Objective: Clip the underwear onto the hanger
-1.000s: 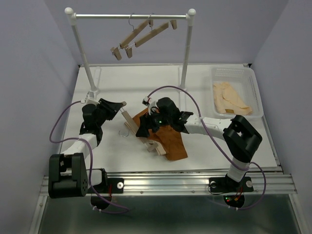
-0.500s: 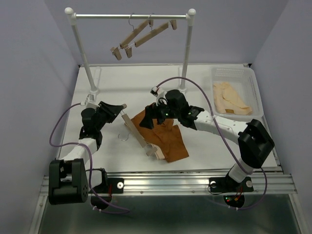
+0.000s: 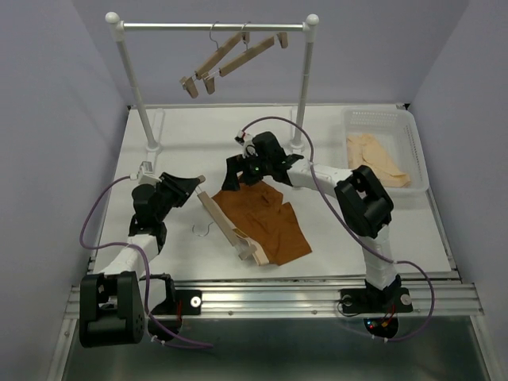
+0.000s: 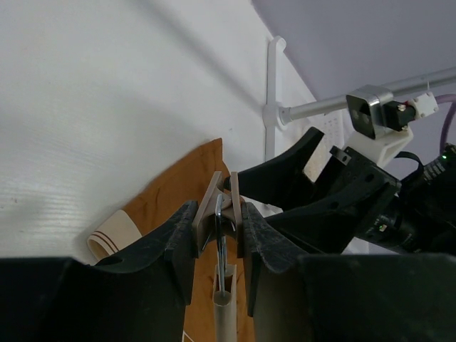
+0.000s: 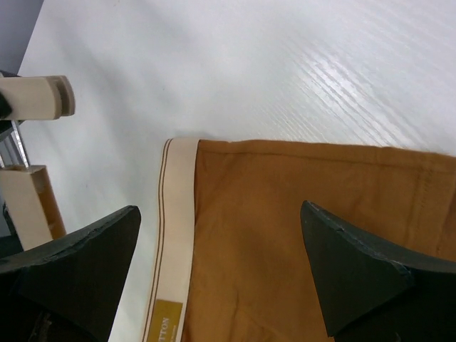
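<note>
Black joints (image 3: 365, 205), white links (image 3: 379, 258), purple cables (image 3: 84, 225), black wedge-fingered right tool (image 5: 221, 210)

Bright, even light falls from above in the top view, which is sharp throughout. The flat white table top (image 3: 190, 135) carries only faint, soft-edged shadows. In the right wrist view, glare streaks its upper right. Along the bottom of both wrist views, the black plastic fingers (image 4: 157, 256) are dark, featureless and slightly blurred.

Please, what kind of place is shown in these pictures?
Probably a robotics test cell for laundry work: a black left arm and right arm at a white table, a small metal clothes rail, and a white plastic basket of pale cream garments.
</note>
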Available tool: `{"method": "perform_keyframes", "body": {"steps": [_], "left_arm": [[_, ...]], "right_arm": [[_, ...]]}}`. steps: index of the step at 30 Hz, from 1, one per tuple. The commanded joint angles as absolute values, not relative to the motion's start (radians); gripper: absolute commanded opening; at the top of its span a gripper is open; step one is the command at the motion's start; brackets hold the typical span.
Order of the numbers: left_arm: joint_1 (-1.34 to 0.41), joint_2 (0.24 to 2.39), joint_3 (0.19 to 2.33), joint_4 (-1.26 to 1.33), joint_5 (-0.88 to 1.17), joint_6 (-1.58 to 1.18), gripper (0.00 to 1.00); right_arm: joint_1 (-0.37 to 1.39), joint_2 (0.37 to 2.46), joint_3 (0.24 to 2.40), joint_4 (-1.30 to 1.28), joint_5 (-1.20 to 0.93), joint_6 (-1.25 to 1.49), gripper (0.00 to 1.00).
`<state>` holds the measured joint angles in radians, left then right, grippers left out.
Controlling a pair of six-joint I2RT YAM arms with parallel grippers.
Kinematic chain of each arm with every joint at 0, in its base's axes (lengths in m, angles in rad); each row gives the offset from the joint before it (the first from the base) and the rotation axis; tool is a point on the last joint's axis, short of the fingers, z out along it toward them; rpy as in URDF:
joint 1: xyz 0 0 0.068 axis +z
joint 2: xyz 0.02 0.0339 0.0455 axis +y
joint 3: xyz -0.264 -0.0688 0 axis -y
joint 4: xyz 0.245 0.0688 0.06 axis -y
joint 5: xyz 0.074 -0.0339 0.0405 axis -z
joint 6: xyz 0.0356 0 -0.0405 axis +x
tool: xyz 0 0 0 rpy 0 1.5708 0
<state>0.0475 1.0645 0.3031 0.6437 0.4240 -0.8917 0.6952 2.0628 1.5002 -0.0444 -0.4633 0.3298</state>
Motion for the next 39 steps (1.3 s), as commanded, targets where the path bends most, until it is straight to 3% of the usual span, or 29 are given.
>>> {"method": "perform_keyframes", "body": {"steps": [1, 13, 22, 26, 30, 39], "left_arm": [[0.054, 1.054, 0.291, 0.693, 0.428, -0.89, 0.0], [0.054, 1.143, 0.33, 0.753, 0.497, -0.877, 0.0], [0.048, 1.29, 0.419, 0.85, 0.624, -0.838, 0.0], [0.032, 1.371, 0.474, 0.888, 0.685, -0.816, 0.0], [0.025, 1.477, 0.531, 0.899, 0.745, -0.799, 0.0], [0.015, 1.557, 0.583, 0.9, 0.807, -0.781, 0.0]], "right_arm": [[0.703, 2.143, 1.578, -0.032, -0.532, 0.318, 1.0], [0.632, 2.18, 1.413, -0.012, -0.23, 0.602, 1.0], [0.601, 1.887, 1.106, 0.021, 0.11, 0.673, 1.0], [0.601, 1.806, 1.112, 0.058, -0.036, 0.453, 1.0], [0.601, 1.793, 1.224, 0.034, -0.358, 0.046, 1.0], [0.601, 1.972, 1.491, -0.224, -0.528, -0.389, 1.0]]}}
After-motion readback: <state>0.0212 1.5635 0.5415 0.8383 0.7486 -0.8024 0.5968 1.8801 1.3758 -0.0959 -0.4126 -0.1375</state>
